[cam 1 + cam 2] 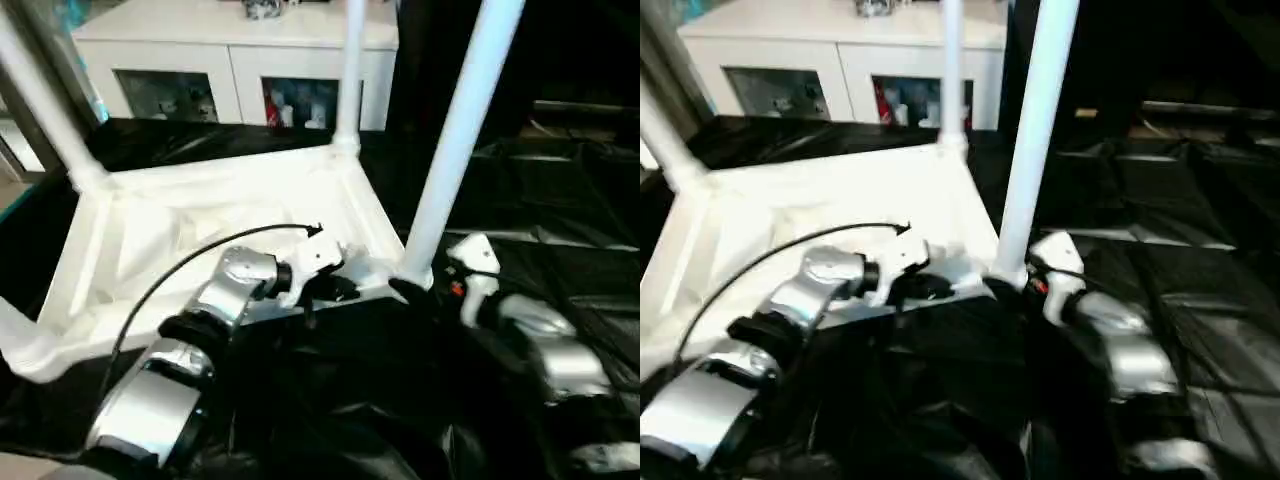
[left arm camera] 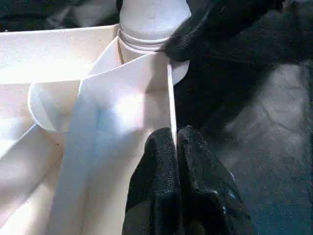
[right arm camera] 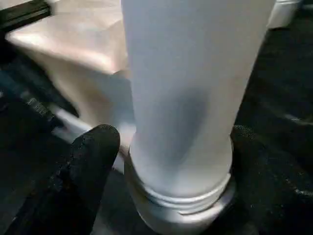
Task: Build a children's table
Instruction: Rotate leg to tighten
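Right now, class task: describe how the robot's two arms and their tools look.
Both forearms are silver with black joint bands. The left tool and right tool have white housings and two black fingers each. A black cable arcs along the left arm; a small red mark sits on the right housing.

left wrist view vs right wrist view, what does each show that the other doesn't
Left wrist view alone: the left gripper up close, its fingers pinched shut on the thin rim of the tabletop, plus the ribbed underside.

Right wrist view alone: both fingers of the right gripper, spread to either side of the leg, a long stretch of that leg's tube, and the socket's outer side.

Both: the near leg's threaded base seated in its corner socket, and the black sheet underneath.
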{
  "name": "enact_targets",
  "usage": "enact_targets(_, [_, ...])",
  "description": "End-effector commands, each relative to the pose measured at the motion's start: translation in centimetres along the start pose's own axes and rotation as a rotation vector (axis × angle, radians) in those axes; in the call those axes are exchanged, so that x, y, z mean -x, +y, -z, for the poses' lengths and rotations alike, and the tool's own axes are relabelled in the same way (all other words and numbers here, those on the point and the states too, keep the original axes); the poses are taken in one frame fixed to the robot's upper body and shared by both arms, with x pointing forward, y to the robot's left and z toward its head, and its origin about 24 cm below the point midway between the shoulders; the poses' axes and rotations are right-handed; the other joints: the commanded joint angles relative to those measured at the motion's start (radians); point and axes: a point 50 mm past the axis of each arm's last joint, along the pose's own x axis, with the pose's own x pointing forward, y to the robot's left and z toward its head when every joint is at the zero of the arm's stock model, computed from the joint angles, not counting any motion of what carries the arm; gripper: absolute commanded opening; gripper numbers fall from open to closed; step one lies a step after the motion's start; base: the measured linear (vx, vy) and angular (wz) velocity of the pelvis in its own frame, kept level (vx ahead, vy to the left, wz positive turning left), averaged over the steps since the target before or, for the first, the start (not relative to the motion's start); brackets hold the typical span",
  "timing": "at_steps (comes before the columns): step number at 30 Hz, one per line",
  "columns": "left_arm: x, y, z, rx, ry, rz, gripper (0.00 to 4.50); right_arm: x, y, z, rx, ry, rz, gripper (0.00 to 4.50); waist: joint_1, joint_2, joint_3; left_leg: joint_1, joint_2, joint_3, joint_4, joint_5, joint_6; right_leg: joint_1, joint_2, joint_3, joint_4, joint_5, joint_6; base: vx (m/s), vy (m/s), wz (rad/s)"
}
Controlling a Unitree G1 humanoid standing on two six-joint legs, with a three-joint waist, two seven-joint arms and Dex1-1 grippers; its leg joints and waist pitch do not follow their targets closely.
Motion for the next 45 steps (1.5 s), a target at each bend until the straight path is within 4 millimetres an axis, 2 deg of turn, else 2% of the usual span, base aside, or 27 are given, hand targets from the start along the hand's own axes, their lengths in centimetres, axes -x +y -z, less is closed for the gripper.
enact_targets(1, [-0.1, -0.7, -0.2, -0.039, -0.014, 0.086, 0.0, -0.6, 1.6, -0.3, 0.008, -0.003, -0.156, 3.79, 0.008, -0.015, -0.066, 0.012, 0.037, -0.012, -0.063, -0.185, 0.113, 0.05, -0.037, 0.025, -0.05, -0.122, -0.265, 0.0, 0.0, 0.0])
enact_targets(6, [1.6, -1.0, 0.3, -0.024, -0.026, 0.198, 0.0, 0.2, 1.6, -0.6, 0.008, 0.007, -0.237, 3.79, 0.014, -0.011, -0.067, 0.018, 0.042, -0.01, -0.063, -0.18, 0.12, 0.044, -0.035, 0.026, -0.043, -0.086, -0.293, 0.0, 0.0, 0.0])
enact_targets(8, [2.2, -1.0, 0.4, -0.028, -0.021, 0.206, 0.0, 0.3, 1.7, -0.6, 0.01, 0.013, -0.257, 3.79, 0.017, -0.01, -0.065, 0.023, 0.042, -0.007, -0.064, -0.198, 0.108, 0.04, -0.035, 0.027, -0.045, -0.102, -0.295, 0.0, 0.0, 0.0])
enact_targets(9, [2.3, -1.0, 0.5, -0.028, -0.019, 0.208, 0.0, 0.3, 1.7, -0.6, 0.007, 0.013, -0.265, 3.79, 0.019, -0.011, -0.063, 0.022, 0.042, -0.008, -0.067, -0.215, 0.097, 0.042, -0.035, 0.027, -0.047, -0.126, -0.291, 0.0, 0.0, 0.0])
enact_targets(12, [2.5, -0.9, 0.5, -0.029, -0.018, 0.209, 0.0, 0.2, 1.8, -0.7, 0.001, 0.012, -0.278, 3.47, 0.02, -0.011, -0.061, 0.023, 0.042, -0.009, -0.071, -0.25, 0.067, 0.042, -0.038, 0.029, -0.051, -0.179, -0.275, 0.0, 0.0, 0.0])
enact_targets(13, [2.6, -0.9, 0.6, -0.03, -0.017, 0.207, 0.0, 0.2, 1.8, -0.7, -0.001, 0.012, -0.282, 3.44, 0.021, -0.018, -0.061, 0.023, 0.042, -0.009, -0.071, -0.252, 0.063, 0.042, -0.039, 0.029, -0.051, -0.19, -0.27, 0.0, 0.0, 0.0])
enact_targets(15, [2.8, -0.9, 0.6, -0.031, -0.017, 0.205, 0.0, 0.2, 1.9, -0.7, -0.008, 0.014, -0.295, 3.21, 0.021, -0.016, -0.061, 0.022, 0.043, -0.009, -0.071, -0.248, 0.06, 0.041, -0.04, 0.03, -0.051, -0.19, -0.267, 0.0, 0.0, 0.0])
enact_targets(16, [2.9, -0.9, 0.6, -0.031, -0.018, 0.204, 0.0, 0.2, 2.0, -0.7, -0.011, 0.015, -0.301, 3.04, 0.02, -0.019, -0.061, 0.021, 0.042, -0.009, -0.071, -0.24, 0.062, 0.043, -0.039, 0.03, -0.05, -0.181, -0.267, 0.0, 0.0, 0.0])
enact_targets(21, [2.7, -0.9, 0.6, -0.027, -0.027, 0.188, 0.0, 0.1, 2.3, -0.4, -0.031, 0.012, -0.309, 2.71, 0.022, -0.018, -0.063, 0.02, 0.04, -0.008, -0.067, -0.205, 0.076, 0.043, -0.038, 0.029, -0.047, -0.148, -0.27, 0.0, 0.0, 0.0])
enact_targets(26, [1.9, -0.3, 0.3, -0.016, -0.025, 0.068, 0.0, -0.4, 2.7, 0.5, -0.063, -0.003, -0.225, 2.61, 0.023, -0.018, -0.062, 0.022, 0.04, -0.009, -0.068, -0.224, 0.065, 0.04, -0.04, 0.03, -0.051, -0.189, -0.26, 0.0, 0.0, 0.0])
enact_targets(28, [1.0, 0.3, 0.0, 0.015, -0.034, -0.034, 0.0, -1.2, 2.2, 1.5, -0.102, 0.02, -0.049, 2.61, 0.018, -0.016, -0.057, 0.025, 0.039, -0.01, -0.073, -0.262, 0.04, 0.036, -0.039, 0.031, -0.061, -0.256, -0.242, 0.0, 0.0, 0.0])
enact_targets(30, [0.7, 0.4, -0.2, 0.024, -0.042, -0.052, 0.0, -1.5, 2.2, 1.8, -0.112, 0.025, -0.004, 2.6, 0.015, -0.017, -0.057, 0.027, 0.037, -0.012, -0.075, -0.285, 0.023, 0.033, -0.041, 0.031, -0.065, -0.3, -0.227, 0.0, 0.0, 0.0])
enact_targets(31, [0.1, 0.5, -0.6, 0.034, -0.051, -0.084, 0.0, -2.0, 2.0, 2.2, -0.133, 0.029, 0.079, 2.6, 0.008, -0.018, -0.054, 0.027, 0.034, -0.015, -0.08, -0.318, 0.006, 0.033, -0.041, 0.031, -0.074, -0.359, -0.203, 0.0, 0.0, 0.0])
enact_targets(32, [-0.6, 0.7, -1.0, 0.038, -0.054, -0.124, 0.0, -2.6, 1.8, 2.6, -0.17, 0.033, 0.178, 2.6, 0.006, -0.014, -0.054, 0.028, 0.034, -0.017, -0.08, -0.329, 0.002, 0.03, -0.042, 0.032, -0.075, -0.372, -0.198, 0.0, 0.0, 0.0])
enact_targets(33, [-0.7, 0.7, -1.1, 0.038, -0.054, -0.132, 0.0, -2.7, 1.8, 2.6, -0.176, 0.034, 0.196, 2.59, 0.0, -0.016, -0.052, 0.031, 0.033, -0.018, -0.082, -0.354, -0.01, 0.027, -0.039, 0.03, -0.079, -0.4, -0.187, 0.0, 0.0, 0.0])
enact_targets(34, [-1.1, 0.7, -1.3, 0.04, -0.056, -0.149, 0.0, -3.0, 1.7, 2.8, -0.198, 0.035, 0.246, 2.59, -0.003, -0.017, -0.052, 0.03, 0.032, -0.021, -0.083, -0.364, -0.016, 0.03, -0.04, 0.029, -0.081, -0.416, -0.178, 0.0, 0.0, 0.0])
enact_targets(35, [-1.5, 0.7, -1.5, 0.045, -0.059, -0.164, 0.0, -3.4, 1.6, 2.9, -0.226, 0.036, 0.302, 2.59, -0.005, -0.014, -0.051, 0.028, 0.032, -0.021, -0.085, -0.369, -0.016, 0.027, -0.04, 0.031, -0.083, -0.421, -0.175, 0.0, 0.0, 0.0])
enact_targets(36, [-2.7, 0.6, -2.2, 0.058, -0.073, -0.192, 0.0, -4.6, 1.8, 2.9, -0.261, 0.052, 0.408, 2.59, -0.008, -0.013, -0.051, 0.033, 0.031, -0.021, -0.083, -0.382, -0.022, 0.023, -0.04, 0.031, -0.085, -0.43, -0.17, 0.0, 0.0, 0.0])
enact_targets(37, [-3.8, 0.4, -2.8, 0.068, -0.084, -0.213, 0.0, -5.7, 2.2, 2.9, -0.265, 0.078, 0.477, 2.59, -0.017, -0.009, -0.05, 0.032, 0.028, -0.023, -0.085, -0.393, -0.039, 0.02, -0.037, 0.03, -0.084, -0.442, -0.167, 0.0, 0.0, 0.0])
enact_targets(38, [-3.9, 0.4, -2.9, 0.068, -0.085, -0.215, 0.0, -5.9, 2.2, 2.9, -0.261, 0.08, 0.478, 2.59, -0.021, -0.012, -0.05, 0.032, 0.027, -0.025, -0.086, -0.403, -0.043, 0.022, -0.037, 0.027, -0.086, -0.456, -0.16, 0.0, 0.0, 0.0])
enact_targets(40, [-5.0, -0.1, -3.6, 0.065, -0.102, -0.21, 0.0, -7.1, 3.1, 2.2, -0.196, 0.085, 0.448, 2.59, -0.022, -0.015, -0.048, 0.036, 0.025, -0.023, -0.083, -0.429, -0.023, 0.017, -0.037, 0.028, -0.098, -0.482, -0.142, 0.0, 0.0, 0.0])
enact_targets(41, [-5.2, -0.3, -3.7, 0.061, -0.107, -0.201, 0.0, -7.5, 3.4, 2.0, -0.184, 0.075, 0.421, 3.15, -0.023, -0.017, -0.048, 0.034, 0.024, -0.024, -0.083, -0.431, -0.018, 0.018, -0.038, 0.028, -0.099, -0.492, -0.138, 0.0, 0.0, 0.0])
enact_targets(42, [-5.4, -0.5, -3.9, 0.054, -0.119, -0.184, 0.0, -7.8, 3.6, 1.6, -0.169, 0.065, 0.405, 3.29, -0.021, -0.017, -0.05, 0.03, 0.023, -0.025, -0.083, -0.417, -0.007, 0.023, -0.039, 0.028, -0.099, -0.493, -0.131, 0.0, 0.0, 0.0])
enact_targets(44, [-5.5, -0.6, -4.0, 0.051, -0.126, -0.171, 0.0, -7.9, 3.6, 1.3, -0.149, 0.049, 0.389, 3.29, -0.02, -0.02, -0.051, 0.028, 0.025, -0.024, -0.084, -0.402, 0.001, 0.023, -0.039, 0.03, -0.098, -0.482, -0.13, 0.0, 0.0, 0.0])
enact_targets(45, [-5.4, -0.6, -3.8, 0.05, -0.124, -0.166, 0.0, -7.7, 3.5, 1.1, -0.135, 0.038, 0.383, 3.49, -0.019, -0.016, -0.052, 0.027, 0.027, -0.024, -0.085, -0.385, 0.002, 0.023, -0.038, 0.031, -0.094, -0.452, -0.139, 0.0, 0.0, 0.0])
